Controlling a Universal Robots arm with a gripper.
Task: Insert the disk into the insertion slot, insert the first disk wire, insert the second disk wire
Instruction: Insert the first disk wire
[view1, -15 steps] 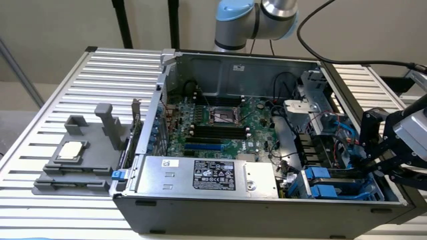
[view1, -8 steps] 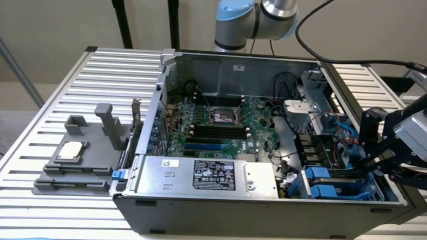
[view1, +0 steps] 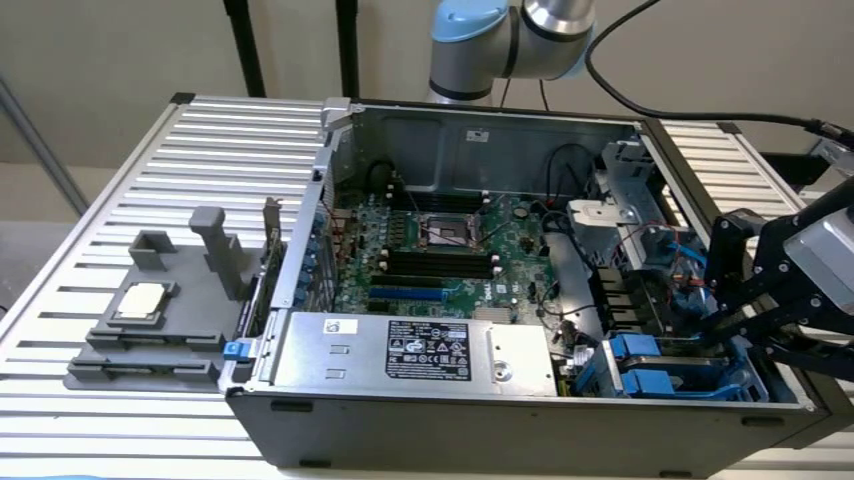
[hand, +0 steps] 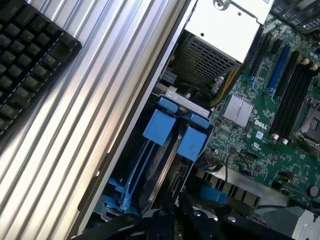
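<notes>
1. While the arm is leaning in over the open computer case (view1: 507, 425) from the exterior view's right, the claw (view1: 727, 330) (hand: 176, 220) is hanging low inside it. The claw is standing closed, or nearly so.
2. Directly beneath the claw, the insertion slot (view1: 674, 375) (hand: 150, 150) is sitting against the case wall, with its blue rails running away from the claw.
3. Inside that slot, a flat grey slab that appears to be the disk (hand: 162, 175) is lying edge-on between the rails, just ahead of the claw. Contact between claw and disk cannot be confirmed.
4. Just beyond the disk, two blue tabs (hand: 159, 126) are standing side by side at the far end of the slot from the claw.
5. Past the tabs, the power-supply box (view1: 400, 350) (hand: 225, 25) is lying along the case edge, and the motherboard (view1: 441, 250) (hand: 280, 100) is lying beside the claw, deeper in the case.
6. Well apart from the claw and outside the case, a grey fixture (view1: 160, 330) is resting on the slatted table (view1: 80, 250) (hand: 100, 110).
7. On the table across the case wall from the claw, a black keyboard (hand: 25, 50) is lying.
</notes>
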